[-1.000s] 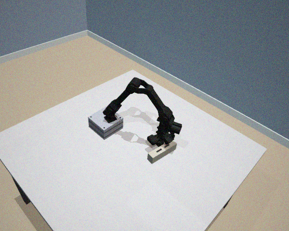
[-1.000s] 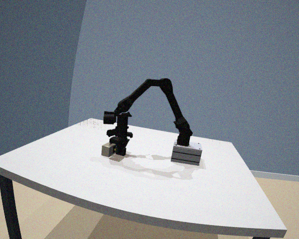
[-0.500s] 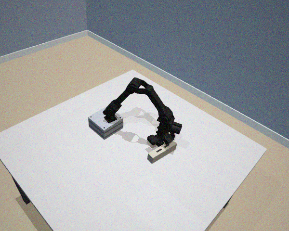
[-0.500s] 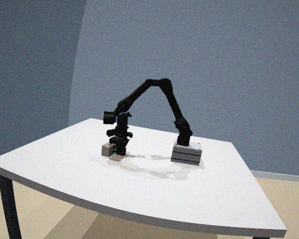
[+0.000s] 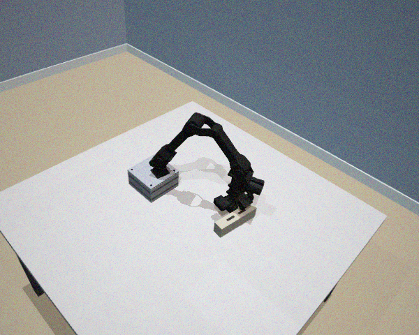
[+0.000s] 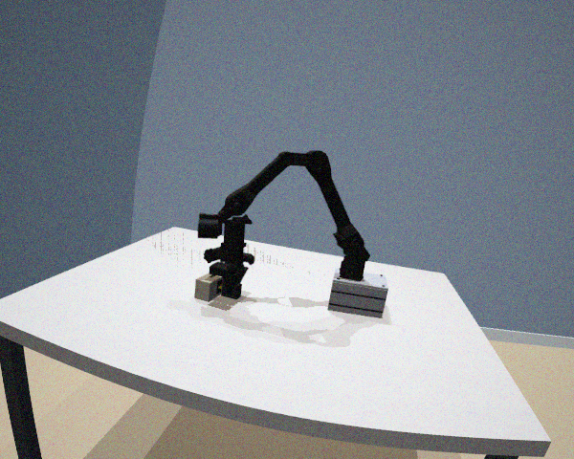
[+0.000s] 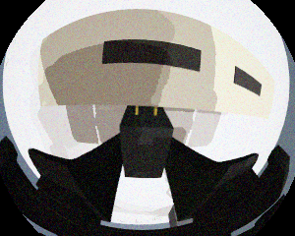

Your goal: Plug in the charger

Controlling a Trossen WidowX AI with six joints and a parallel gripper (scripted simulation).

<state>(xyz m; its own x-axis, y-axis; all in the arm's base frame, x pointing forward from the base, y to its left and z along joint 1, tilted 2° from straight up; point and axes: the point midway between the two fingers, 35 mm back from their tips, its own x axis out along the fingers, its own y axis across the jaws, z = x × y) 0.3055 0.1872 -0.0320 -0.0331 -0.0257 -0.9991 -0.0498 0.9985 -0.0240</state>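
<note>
The beige power strip (image 5: 237,222) (image 6: 206,288) (image 7: 79,84) lies on the table. Two dark rectangles mark its top, one in line with the charger (image 7: 151,55) and one to the side (image 5: 230,218) (image 7: 248,81). My gripper (image 5: 233,206) (image 6: 231,291) (image 7: 144,137) points down beside the strip's long side, shut on the black charger (image 7: 147,149). The charger's two yellow prongs (image 7: 137,110) face that side, and their visible ends meet the strip's edge in the wrist view. The outlet openings and prong tips are hidden; I cannot tell whether the prongs are inside.
The arm's grey base box (image 5: 151,187) (image 6: 357,296) stands on the white table (image 5: 148,266) (image 6: 351,390), away from the strip. The arm arches from it to the gripper. Arm shadows fall across the table and the strip.
</note>
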